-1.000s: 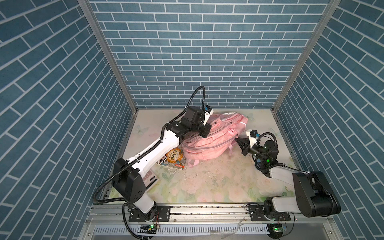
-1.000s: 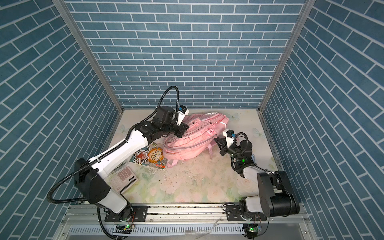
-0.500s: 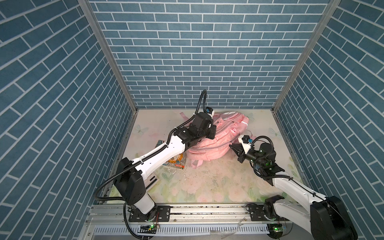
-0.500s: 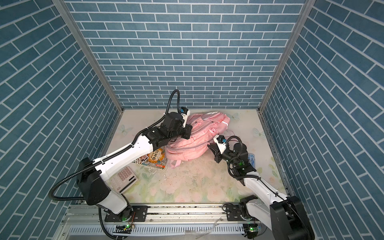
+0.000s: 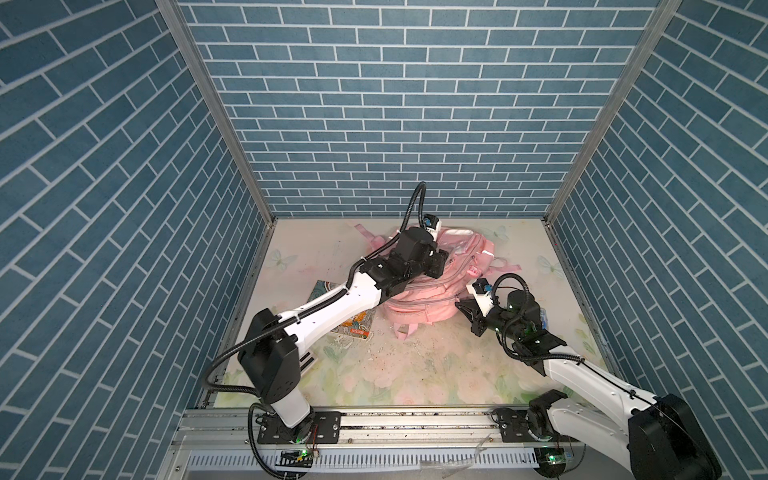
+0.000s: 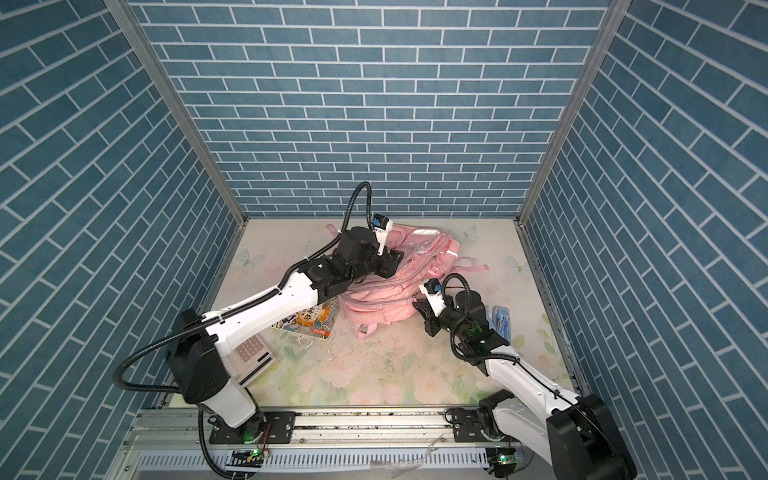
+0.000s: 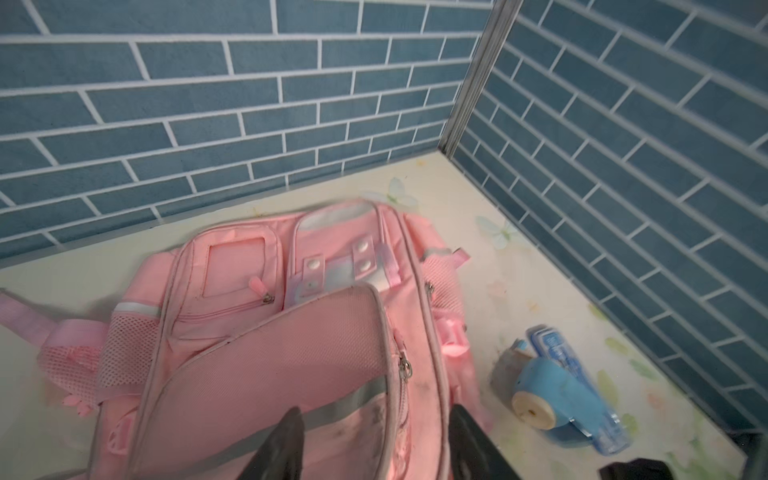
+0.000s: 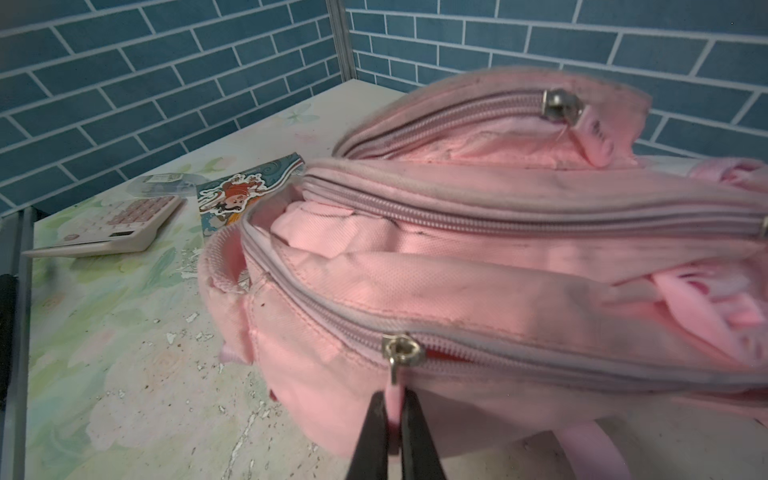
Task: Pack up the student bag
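Blue brick-pattern walls enclose a floral table point(image 5: 415, 374). The pink bag point(image 5: 424, 303) lies at the table's back centre, front pockets up, with its top zips partly undone. The left jaws stand wide apart over the bag's front flap and grip nothing; whether they touch it cannot be told. The right jaws are pinched together on a pink zip pull point(image 8: 394, 388) at the bag's near end. A book point(image 6: 309, 322) and a calculator point(image 6: 249, 353) lie on the left arm's side.

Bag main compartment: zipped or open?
Open. In the right wrist view the student bag gapes between its zip tracks, showing pink lining.
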Motion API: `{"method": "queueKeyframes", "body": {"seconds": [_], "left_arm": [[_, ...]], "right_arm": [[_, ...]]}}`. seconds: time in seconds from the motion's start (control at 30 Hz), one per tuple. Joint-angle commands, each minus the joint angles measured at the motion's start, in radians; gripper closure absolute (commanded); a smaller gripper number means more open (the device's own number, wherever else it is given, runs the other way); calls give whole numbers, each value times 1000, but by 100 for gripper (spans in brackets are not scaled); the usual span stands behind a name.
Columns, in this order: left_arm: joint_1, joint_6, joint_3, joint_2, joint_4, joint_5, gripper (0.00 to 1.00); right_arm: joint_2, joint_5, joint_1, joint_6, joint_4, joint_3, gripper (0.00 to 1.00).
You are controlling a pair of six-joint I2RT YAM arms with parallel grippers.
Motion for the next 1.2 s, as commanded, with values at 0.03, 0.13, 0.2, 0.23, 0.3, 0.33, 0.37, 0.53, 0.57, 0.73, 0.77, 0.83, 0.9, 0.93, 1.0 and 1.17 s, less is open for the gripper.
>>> {"method": "queueKeyframes", "body": {"seconds": [0.03,0.13,0.2,0.23,0.3,0.33,0.37,0.53,0.57,0.73,0.77,0.83,0.9,0.93,1.0,1.17], "left_arm": [[107,232,-68,-114,12,152,33],[149,393,-79,-121,-104,204,32],[148,500,-90,-114,-161,197,32],[148,553,-101,-110,-178,203,32],[148,617,-130,-106,-177,213,32],[146,644,-150,-104,-163,214,32],[146,667,-165,-102,-150,215,32],[146,774,-256,-81,-77,233,32],[145,784,-262,-69,-69,225,32],[145,788,-245,14,-46,194,33],[145,788,-243,26,-35,191,33],[146,798,-242,51,-25,208,33],[145,805,-239,74,-21,204,33],[146,804,-239,86,-18,188,33],[146,802,-233,108,-16,153,33],[146,798,-230,139,5,153,33]], "right_arm": [[-21,16,-33,22,3,16,100],[-21,28,-49,30,-10,13,100],[-22,33,-51,23,-26,13,100],[-22,37,-52,24,-34,13,100],[-26,46,-55,22,-43,8,100],[-28,52,-57,24,-50,8,100],[-30,55,-60,25,-55,8,100],[-44,60,-61,25,-89,10,100],[-45,61,-61,27,-95,11,100],[-45,72,-62,24,-125,15,100],[-44,71,-61,23,-127,18,100],[-37,71,-61,22,-133,25,100],[-31,74,-60,22,-139,32,100],[-27,74,-61,22,-141,35,100],[-21,66,-60,16,-146,41,100],[-4,48,-61,-1,-159,42,100]]}}
